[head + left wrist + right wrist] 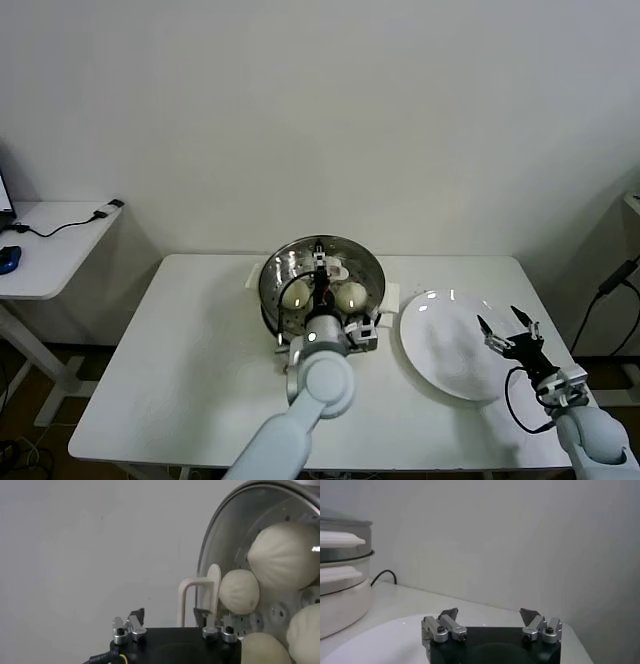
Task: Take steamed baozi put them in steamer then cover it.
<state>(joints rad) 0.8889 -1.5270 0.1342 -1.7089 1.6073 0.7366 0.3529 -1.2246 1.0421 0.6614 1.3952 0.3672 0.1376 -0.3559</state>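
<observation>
Side desk: a white desk (pixel 50 245) stands well to the left of the steamer, apart from the main table, with a black cable (pixel 70 222) lying on it.
Table: the white table (pixel 190 350) carries the steamer near its far edge, about midway along.
Steamer: the shiny steel basket (pixel 275 275) sits on its white base, covered; a clear glass lid with a white handle sits on it.
Steamed baozi: the buns (pixel 282 555) lie inside the steamer on its perforated floor; the left wrist view shows four, close together, and the head view shows two (pixel 350 295) either side of the left gripper.
Left gripper: the left gripper (pixel 322 268) hangs over the steamer's middle, just above the lid, its fingers spread apart and holding nothing.
Plate: a flat white plate (pixel 440 350) lies just right of the steamer, bare.
Right gripper: the right gripper (pixel 507 333) hovers over the plate's right rim, well right of the steamer, fingers splayed wide and empty.
</observation>
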